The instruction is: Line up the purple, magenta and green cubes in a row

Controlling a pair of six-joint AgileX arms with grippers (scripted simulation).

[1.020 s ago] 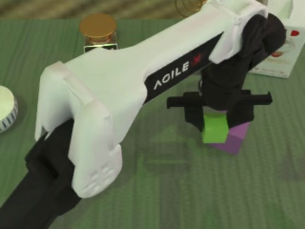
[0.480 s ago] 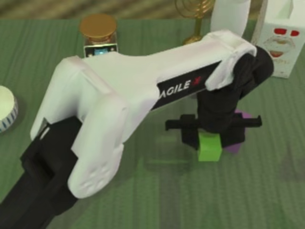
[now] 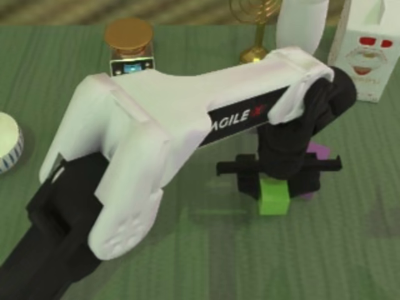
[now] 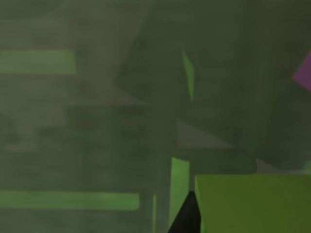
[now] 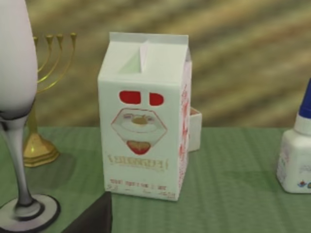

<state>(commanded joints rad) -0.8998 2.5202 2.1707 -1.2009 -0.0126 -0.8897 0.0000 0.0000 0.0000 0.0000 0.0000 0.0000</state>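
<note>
**Over the right half of the bench, the left arm holds the green cube beside the purple one**

Right of centre on the green bench [image 3: 206,262], the left end effector [image 3: 275,181] points down from the long white AgileX arm that reaches across from the lower left. Its dark fingers are clamped on the green cube [image 3: 274,196], which shows below the black wrist in the top view. Whether the cube touches the bench or hangs just above it cannot be told. In the left wrist view the same green cube [image 4: 252,204] fills the near corner, with a dark finger [image 4: 187,218] against one side.

The purple cube [image 3: 319,150] sits just behind and to the right of the green one, mostly hidden by the wrist; only a small part shows at the wrist's right edge. A sliver of it [image 4: 303,73] also appears at the edge of the left wrist view. The magenta cube cannot be seen in any view.

Along the far edge of the bench stand a jar with a gold lid [image 3: 129,42], a brass candle holder [image 3: 255,37], a white goblet [image 3: 301,22] and a milk carton [image 3: 365,50]. A white bowl [image 3: 7,142] lies at the left edge.

The right wrist view faces the milk carton [image 5: 145,116], with the goblet [image 5: 17,97] to one side and a white bottle [image 5: 297,155] to the other. Of the right end effector itself, only a dark finger shows at the bottom.
</note>
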